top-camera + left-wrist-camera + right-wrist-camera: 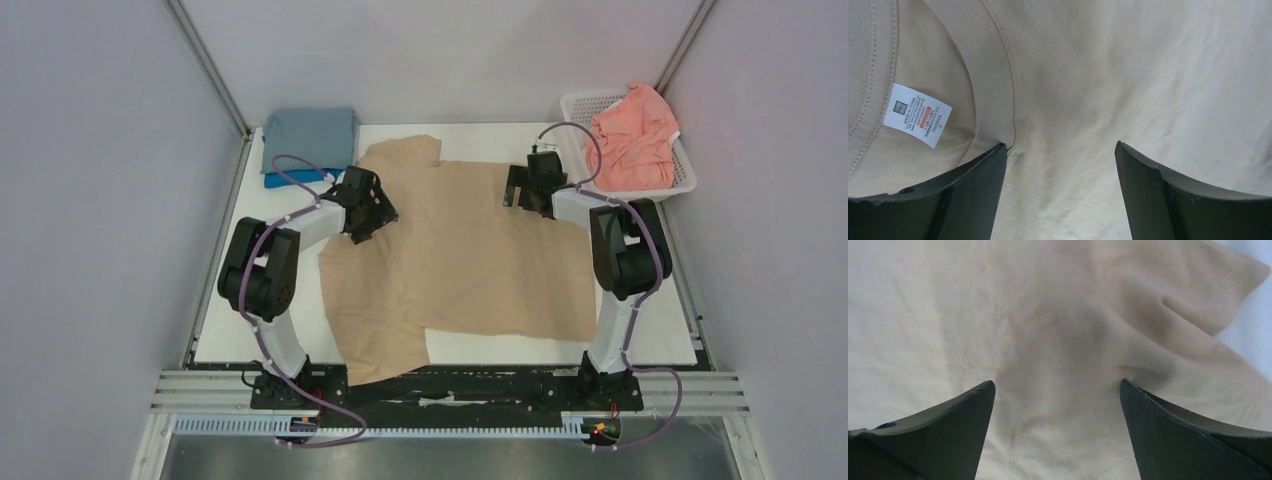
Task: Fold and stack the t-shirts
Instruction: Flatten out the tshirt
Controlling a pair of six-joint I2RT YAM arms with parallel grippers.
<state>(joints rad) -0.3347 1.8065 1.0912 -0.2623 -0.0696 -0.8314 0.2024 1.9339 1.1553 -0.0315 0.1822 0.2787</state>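
The tan t-shirt [470, 260] lies spread flat over the middle of the white table. My left gripper [368, 212] is open over its left edge; in the left wrist view the fingers [973, 195] straddle tan cloth [1073, 100] beside the ribbed collar [998, 85] and a white label [917, 115]. My right gripper [522, 190] is open over the shirt's upper right part; its fingers [1168, 435] straddle tan cloth [1048, 340] near a puckered fold [1193, 305]. A grey-blue t-shirt [310, 135] lies folded at the back left on a bright blue t-shirt [285, 180]. A salmon-pink t-shirt [632, 140] fills the basket.
The white lattice basket [688, 180] stands at the back right corner. The tan shirt's lower left part hangs over the near table edge [385, 365] by the arm bases. Grey walls and metal frame posts enclose the table on three sides.
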